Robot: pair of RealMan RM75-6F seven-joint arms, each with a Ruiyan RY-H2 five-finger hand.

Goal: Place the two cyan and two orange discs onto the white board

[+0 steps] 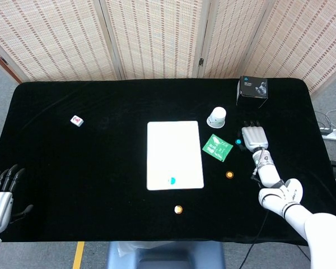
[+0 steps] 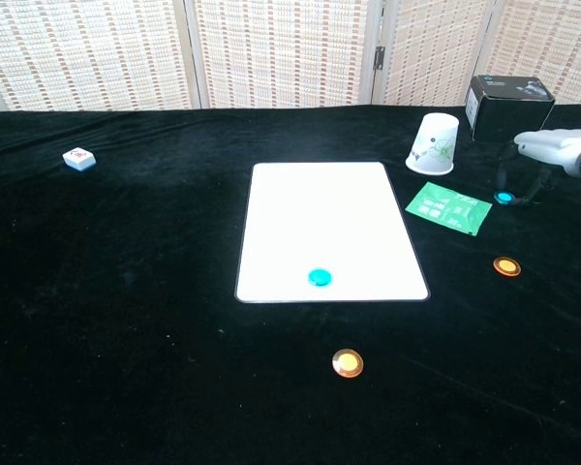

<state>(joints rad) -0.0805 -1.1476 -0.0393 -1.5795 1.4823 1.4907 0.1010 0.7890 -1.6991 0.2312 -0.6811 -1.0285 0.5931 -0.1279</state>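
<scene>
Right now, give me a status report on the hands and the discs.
Right hand open over the loose cyan disc; left hand open, idle. One cyan disc on the white board. Both orange discs on the cloth.

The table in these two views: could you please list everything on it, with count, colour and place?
white board: one, white, centre of the black table.
cyan discs: two; one on the board's near edge, one on the cloth by the right hand.
orange discs: two, on the cloth; one in front of the board, one to its right.
green card: one, right of the board.
paper cup: one, white, upside down.
black box: one, far right.
small tile: one, white, far left.
left hand: open, at the table's near left edge.
right hand: over the right-side cyan disc.
</scene>
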